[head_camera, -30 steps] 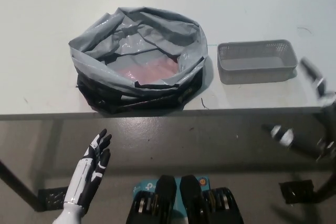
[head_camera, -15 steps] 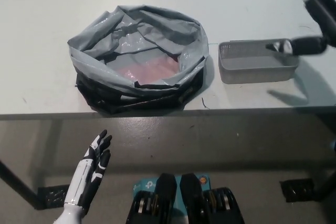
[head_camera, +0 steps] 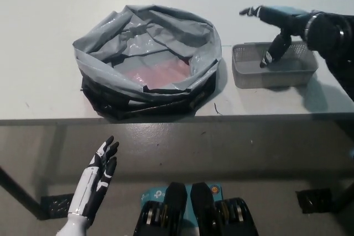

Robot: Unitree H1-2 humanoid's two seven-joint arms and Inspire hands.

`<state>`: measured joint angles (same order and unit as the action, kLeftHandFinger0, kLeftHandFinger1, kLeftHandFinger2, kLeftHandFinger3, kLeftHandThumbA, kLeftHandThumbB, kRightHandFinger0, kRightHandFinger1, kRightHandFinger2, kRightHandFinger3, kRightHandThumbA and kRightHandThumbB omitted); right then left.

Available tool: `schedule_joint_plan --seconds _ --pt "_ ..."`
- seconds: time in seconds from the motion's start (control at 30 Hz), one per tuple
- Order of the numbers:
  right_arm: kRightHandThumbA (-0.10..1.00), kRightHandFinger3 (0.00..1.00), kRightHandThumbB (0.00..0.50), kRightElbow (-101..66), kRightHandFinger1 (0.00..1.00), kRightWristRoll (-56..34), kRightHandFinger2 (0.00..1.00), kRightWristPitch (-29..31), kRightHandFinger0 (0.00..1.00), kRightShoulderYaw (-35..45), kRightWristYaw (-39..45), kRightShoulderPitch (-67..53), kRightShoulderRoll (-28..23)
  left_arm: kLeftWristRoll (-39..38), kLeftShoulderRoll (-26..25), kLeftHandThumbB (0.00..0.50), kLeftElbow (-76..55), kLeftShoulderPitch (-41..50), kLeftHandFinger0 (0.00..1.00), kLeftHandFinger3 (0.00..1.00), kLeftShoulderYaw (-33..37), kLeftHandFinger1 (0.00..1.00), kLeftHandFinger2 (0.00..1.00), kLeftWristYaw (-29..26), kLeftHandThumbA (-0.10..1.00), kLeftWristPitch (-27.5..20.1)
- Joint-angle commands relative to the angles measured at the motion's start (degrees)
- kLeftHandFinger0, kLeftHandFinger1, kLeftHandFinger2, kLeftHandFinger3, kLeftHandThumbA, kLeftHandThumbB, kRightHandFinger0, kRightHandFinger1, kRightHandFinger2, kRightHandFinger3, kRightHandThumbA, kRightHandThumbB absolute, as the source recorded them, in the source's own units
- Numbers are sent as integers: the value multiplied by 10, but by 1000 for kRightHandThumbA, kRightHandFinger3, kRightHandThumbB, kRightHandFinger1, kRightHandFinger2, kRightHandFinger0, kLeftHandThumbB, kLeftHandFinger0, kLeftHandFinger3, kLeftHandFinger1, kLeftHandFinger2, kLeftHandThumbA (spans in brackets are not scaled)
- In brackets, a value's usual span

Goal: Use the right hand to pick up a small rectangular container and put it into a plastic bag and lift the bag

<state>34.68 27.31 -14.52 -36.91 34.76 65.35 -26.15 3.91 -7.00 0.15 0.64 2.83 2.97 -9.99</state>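
Observation:
A small grey rectangular mesh container [head_camera: 275,66] sits on the white table to the right of the bag. The grey and black plastic bag [head_camera: 146,62] stands with its mouth rolled wide, something pinkish at its bottom. My black right hand [head_camera: 279,26] hovers over the container's far edge, fingers spread and open, one finger dipping into the container; it holds nothing. My white left hand [head_camera: 98,176] rests low at the lower left, below the table's front edge, fingers apart.
The table's front edge [head_camera: 177,119] runs across the middle of the view, with dark floor below. The white table [head_camera: 50,37] surface stretches behind and left of the bag.
My right hand has swung in from the far right and come down over the container. The bag, the container and my left hand have stayed put.

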Motion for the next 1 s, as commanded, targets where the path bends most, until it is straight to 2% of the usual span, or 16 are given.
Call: schedule_joint_plan --seconds 0.0,0.23,0.7,0.97 --pt "1000 1000 489 36 1000 50 1000 -45 1000 -33 94 85 3 -12 -12 138 -21 -17 1000 1000 1 1000 1000 17 937 -29" --pt "1000 1000 500 75 1000 80 1000 -48 1000 -73 125 115 12 -13 -11 156 -25 -16 1000 1000 0 1000 1000 20 930 -24" --pt "1000 1000 500 131 1000 82 1000 -43 1000 -63 156 136 28 -15 -14 158 -27 -21 1000 1000 -1 1000 1000 26 913 -18" --pt "1000 1000 500 175 1000 96 1000 -23 1000 -63 122 134 38 -14 -13 166 -25 -20 1000 1000 -1 1000 1000 28 899 -18"
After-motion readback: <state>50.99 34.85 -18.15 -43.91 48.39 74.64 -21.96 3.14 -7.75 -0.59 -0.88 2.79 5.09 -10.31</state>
